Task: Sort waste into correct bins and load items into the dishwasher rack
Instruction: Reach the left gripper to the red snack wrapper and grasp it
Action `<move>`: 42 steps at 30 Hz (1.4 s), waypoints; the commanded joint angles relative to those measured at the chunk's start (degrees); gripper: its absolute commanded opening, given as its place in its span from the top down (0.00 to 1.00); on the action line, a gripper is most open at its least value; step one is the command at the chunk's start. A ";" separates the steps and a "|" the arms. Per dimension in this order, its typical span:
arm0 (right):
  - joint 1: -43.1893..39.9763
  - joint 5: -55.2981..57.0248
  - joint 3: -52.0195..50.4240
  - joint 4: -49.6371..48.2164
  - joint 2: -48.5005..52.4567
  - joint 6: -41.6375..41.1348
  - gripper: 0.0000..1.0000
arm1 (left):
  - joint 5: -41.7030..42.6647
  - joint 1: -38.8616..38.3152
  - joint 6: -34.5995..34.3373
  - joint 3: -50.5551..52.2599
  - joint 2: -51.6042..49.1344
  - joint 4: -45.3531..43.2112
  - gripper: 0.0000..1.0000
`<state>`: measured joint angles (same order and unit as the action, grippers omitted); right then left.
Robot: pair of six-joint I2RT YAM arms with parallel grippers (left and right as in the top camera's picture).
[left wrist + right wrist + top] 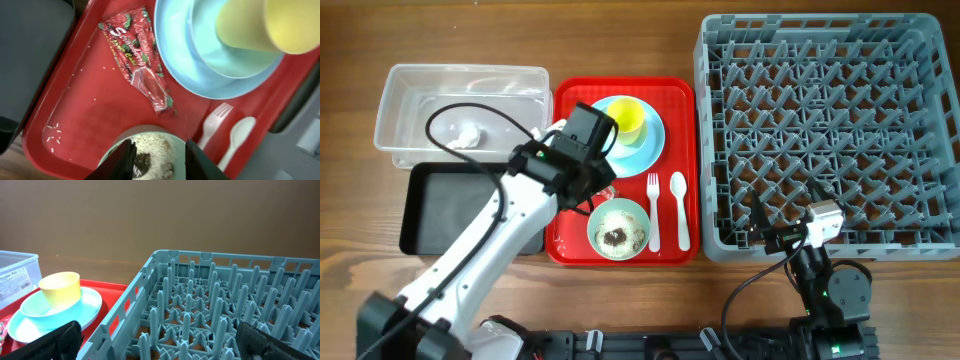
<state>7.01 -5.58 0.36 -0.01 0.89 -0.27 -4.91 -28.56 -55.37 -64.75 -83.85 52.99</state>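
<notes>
My left gripper is open and empty, hovering above the pale green bowl, which holds white rice scraps with brown bits. The red wrapper lies flat on the red serving tray, beside the light blue plate. In the overhead view my left arm hides it. The plate carries the pale blue-white bowl with the yellow cup in it. The white fork and spoon lie right of the green bowl. The tissue wad sits in the clear tub. My right gripper is open over the grey rack's near edge.
The black tray stands in front of the clear tub, left of the red tray. A few loose rice grains lie on the red tray's near left corner. The rack is without dishes.
</notes>
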 commanded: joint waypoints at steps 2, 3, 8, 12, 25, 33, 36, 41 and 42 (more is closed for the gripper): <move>-0.28 -0.68 -0.07 -0.35 -0.31 0.26 0.00 | -2.62 -0.15 -1.05 0.37 -5.22 -1.25 0.65; -0.28 -0.68 -0.07 -0.33 -0.31 0.24 0.00 | -2.84 -0.15 -1.05 0.37 -6.05 -1.64 0.62; -0.28 -0.68 -0.07 -0.33 -0.31 0.26 0.00 | -4.17 -0.13 -1.07 0.37 -10.29 -3.82 0.51; -0.28 -0.68 -0.07 -0.33 -0.31 0.24 0.00 | -4.20 0.63 -1.09 0.37 -12.74 -5.05 0.48; -0.28 -0.68 -0.07 -0.35 -0.31 0.22 0.00 | -3.52 2.80 -5.57 0.37 -18.05 -8.28 0.48; -0.28 -0.68 -0.07 -0.35 -0.31 0.22 0.00 | -3.52 2.67 -5.55 2.38 -18.38 -10.47 0.49; -0.28 -0.68 -0.07 -0.33 -0.31 0.24 0.00 | -3.52 1.84 -5.55 4.13 -18.38 -12.48 0.49; -0.28 -0.68 -0.07 -0.35 -0.31 0.26 0.00 | -3.80 1.03 -5.53 4.76 -18.38 -13.84 0.50; -0.28 -0.68 -0.07 -0.35 -0.31 0.24 0.00 | -4.22 1.03 -5.53 4.76 -18.43 -13.84 0.50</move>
<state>7.01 -5.58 0.36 -0.01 0.89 -0.30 -7.66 -27.40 -60.36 -60.55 -101.49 39.40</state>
